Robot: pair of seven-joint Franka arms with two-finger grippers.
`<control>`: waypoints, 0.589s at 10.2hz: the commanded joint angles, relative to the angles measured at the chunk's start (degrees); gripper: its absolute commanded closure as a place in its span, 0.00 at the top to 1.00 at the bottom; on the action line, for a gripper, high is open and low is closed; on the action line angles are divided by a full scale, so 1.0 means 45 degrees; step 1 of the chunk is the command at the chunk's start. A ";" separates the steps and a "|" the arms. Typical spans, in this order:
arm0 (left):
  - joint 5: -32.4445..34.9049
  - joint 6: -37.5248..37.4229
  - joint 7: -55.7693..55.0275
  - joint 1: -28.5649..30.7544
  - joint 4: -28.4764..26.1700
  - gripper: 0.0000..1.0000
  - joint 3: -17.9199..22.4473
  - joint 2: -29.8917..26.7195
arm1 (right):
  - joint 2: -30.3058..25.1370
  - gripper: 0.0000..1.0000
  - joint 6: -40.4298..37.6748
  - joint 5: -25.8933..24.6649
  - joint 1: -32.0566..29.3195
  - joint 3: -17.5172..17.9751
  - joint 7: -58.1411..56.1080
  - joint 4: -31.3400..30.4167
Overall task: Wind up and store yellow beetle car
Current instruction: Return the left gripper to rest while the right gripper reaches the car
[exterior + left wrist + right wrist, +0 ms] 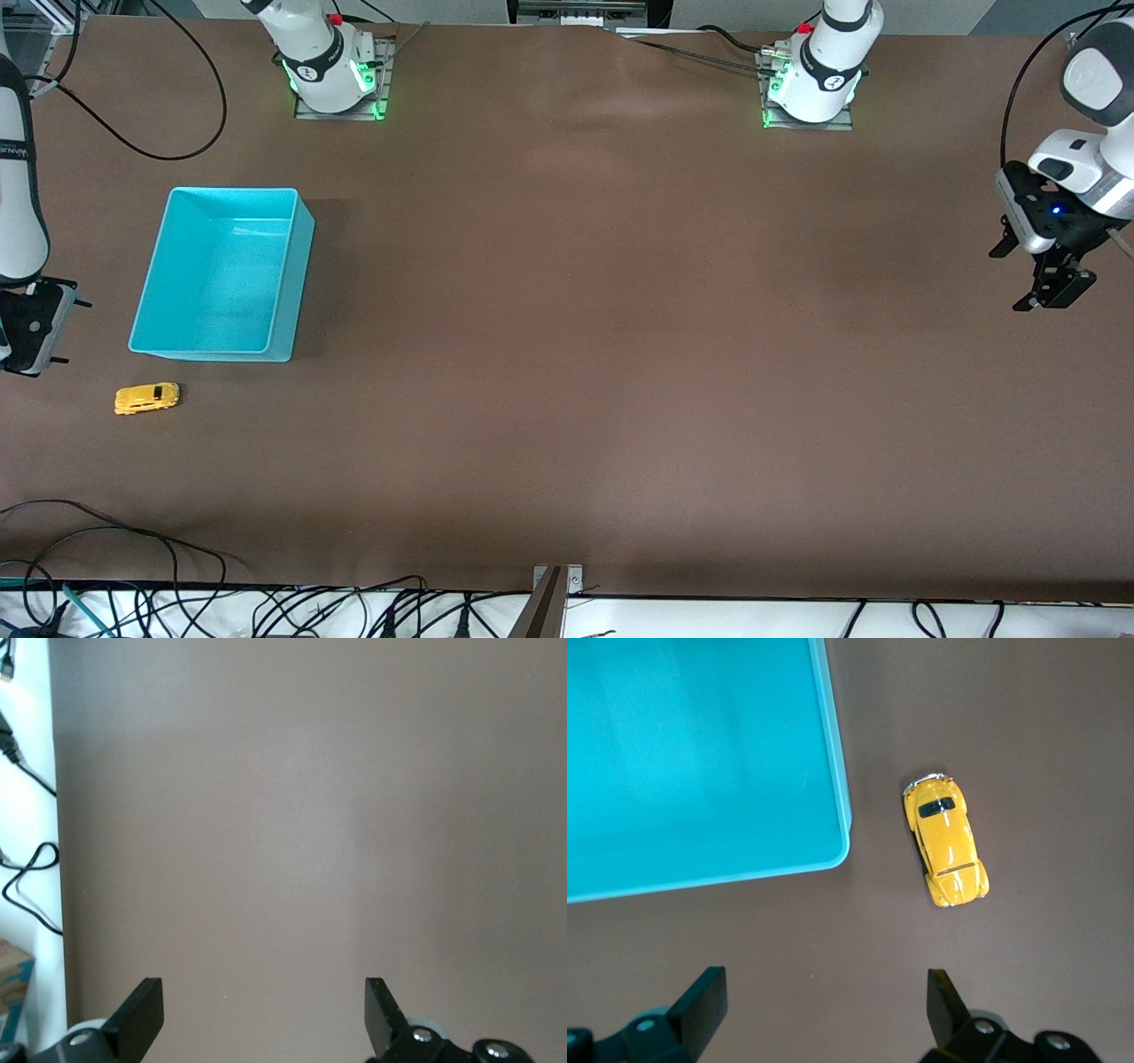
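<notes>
We are hovering the right gripper (819, 1005), jaws apart and empty, by the small yellow beetle-shaped toy car (147, 398). It is lying on the brown tabletop (620, 354), near the cyan plastic bin (292, 266), long axis running three to nine o'clock in the front view. The left gripper (1036, 266) is waiting well apart, jaws apart too.

Yellow beetle car (146, 398) with black window, pale trim at one end, possibly chrome. Cyan bin (299, 271), plain. Brown table (620, 354), plain. Arms white; gripper fingers (137, 1020) black.
</notes>
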 commanded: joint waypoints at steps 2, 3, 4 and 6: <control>-0.0183 -0.2694 -0.3648 -0.0044 0.1039 1.00 -0.0332 -0.0897 | 0.0295 1.00 0.0264 -0.0535 -0.0327 0.0216 -0.1254 0.0226; -0.0104 -0.3790 -0.4858 -0.0044 0.1859 1.00 -0.0605 -0.0858 | 0.0315 1.00 0.0283 -0.0827 -0.0657 0.0235 -0.1409 0.0207; 0.0322 -0.4903 -0.6282 -0.0121 0.2641 1.00 -0.0686 -0.0800 | 0.0606 1.00 0.0574 -0.0830 -0.0679 0.0293 -0.1643 0.0226; 0.0619 -0.7207 -0.9135 -0.0472 0.4397 1.00 -0.0764 -0.0411 | 0.0842 1.00 0.1180 -0.0811 -0.0680 0.0333 -0.2189 0.0245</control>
